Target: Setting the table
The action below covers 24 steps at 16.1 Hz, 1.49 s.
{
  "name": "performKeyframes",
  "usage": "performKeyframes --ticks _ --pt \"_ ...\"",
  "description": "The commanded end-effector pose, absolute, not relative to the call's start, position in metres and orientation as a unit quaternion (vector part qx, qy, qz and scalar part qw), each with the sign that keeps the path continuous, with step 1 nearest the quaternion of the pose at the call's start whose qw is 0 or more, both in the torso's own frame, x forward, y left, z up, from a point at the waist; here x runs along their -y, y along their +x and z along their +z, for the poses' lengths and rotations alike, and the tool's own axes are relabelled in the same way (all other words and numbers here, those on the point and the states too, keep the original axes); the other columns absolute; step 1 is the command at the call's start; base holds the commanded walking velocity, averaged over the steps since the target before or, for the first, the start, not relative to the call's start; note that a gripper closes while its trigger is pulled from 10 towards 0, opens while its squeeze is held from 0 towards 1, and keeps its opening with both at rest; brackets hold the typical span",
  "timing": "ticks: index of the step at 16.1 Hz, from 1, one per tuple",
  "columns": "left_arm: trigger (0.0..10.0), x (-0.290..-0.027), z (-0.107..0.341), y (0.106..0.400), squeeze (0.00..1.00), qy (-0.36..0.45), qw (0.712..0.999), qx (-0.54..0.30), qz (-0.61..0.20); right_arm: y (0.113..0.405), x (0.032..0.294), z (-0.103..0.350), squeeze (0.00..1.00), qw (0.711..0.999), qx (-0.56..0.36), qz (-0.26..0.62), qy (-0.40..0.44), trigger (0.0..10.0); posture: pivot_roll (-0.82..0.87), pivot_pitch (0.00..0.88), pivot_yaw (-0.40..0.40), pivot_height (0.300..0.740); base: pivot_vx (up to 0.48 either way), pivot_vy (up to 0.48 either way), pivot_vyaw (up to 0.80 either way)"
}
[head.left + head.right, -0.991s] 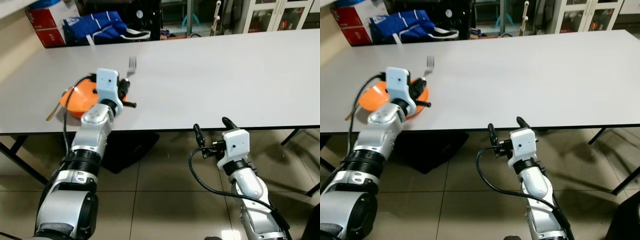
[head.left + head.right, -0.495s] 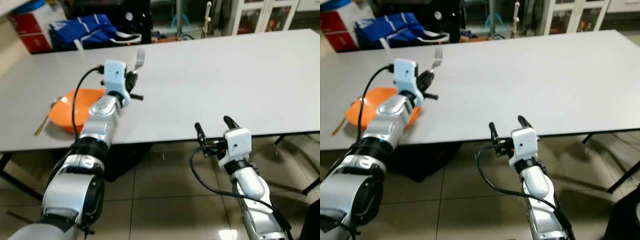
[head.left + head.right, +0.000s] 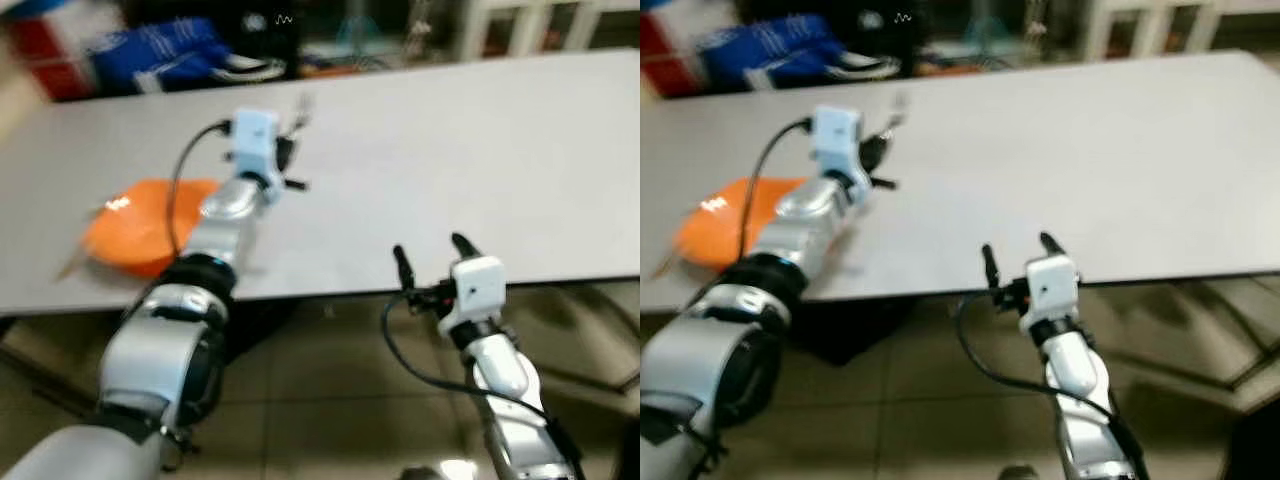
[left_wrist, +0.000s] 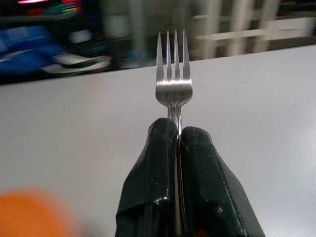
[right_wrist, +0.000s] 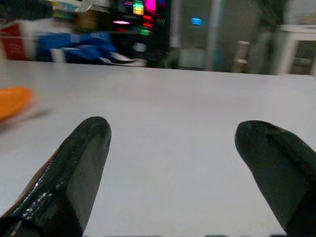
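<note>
**Fork up in my left gripper, plate back at 8 o'clock**

Head views: My left gripper (image 3: 283, 160) is out over the white table (image 3: 480, 150). It pinches a fork (image 3: 300, 108) that points away from me, toward 12 o'clock. The orange plate (image 3: 140, 235) sits on the table behind the gripper, at about 8 o'clock from it. My left arm is much nearer the plate. My right gripper (image 3: 432, 262) waits by the table's near edge with its fingers spread.

Left wrist view: The two black fingers (image 4: 158, 163) press together on the fork's handle. The tines stick straight out.

Right wrist view: Fingers (image 5: 81, 163) wide apart, nothing between them. I think the fork should go down just beside the plate.
</note>
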<state>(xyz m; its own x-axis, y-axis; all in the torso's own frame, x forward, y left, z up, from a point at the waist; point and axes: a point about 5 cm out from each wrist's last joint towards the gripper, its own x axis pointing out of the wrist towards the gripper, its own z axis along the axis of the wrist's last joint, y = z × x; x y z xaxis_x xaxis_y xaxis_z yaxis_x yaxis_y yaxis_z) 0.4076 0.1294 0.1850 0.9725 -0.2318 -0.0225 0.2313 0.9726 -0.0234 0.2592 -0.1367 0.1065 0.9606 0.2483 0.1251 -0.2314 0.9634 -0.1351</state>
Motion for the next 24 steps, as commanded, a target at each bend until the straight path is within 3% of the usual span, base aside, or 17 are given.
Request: performKeyframes --ticks 1,6,13,24 --pt "0.0 -0.13 0.191 0.411 0.0 -0.021 0.994 -0.015 -0.107 0.259 0.133 0.109 0.0 0.987 0.075 0.127 -0.063 10.0 -0.28 0.002 0.144 0.74 0.0 0.0 0.0" --pt "0.0 -0.131 0.182 0.411 0.0 -0.061 0.993 -0.054 -0.091 0.257 0.133 0.11 0.0 0.987 0.076 0.127 -0.063 10.0 -0.3 0.014 0.148 0.74 0.0 0.0 0.0" --pt "0.0 -0.109 0.16 0.405 0.0 -0.05 0.984 -0.102 -0.134 0.229 0.146 0.114 0.0 0.988 0.069 0.108 -0.081 10.0 -0.39 0.091 0.163 0.74 0.0 0.0 0.0" --pt "0.0 -0.116 0.131 0.395 0.0 -0.053 0.985 -0.137 -0.087 0.188 0.171 0.125 0.0 0.988 0.032 0.095 -0.118 10.0 -0.49 0.212 0.113 0.74 0.0 0.0 0.0"
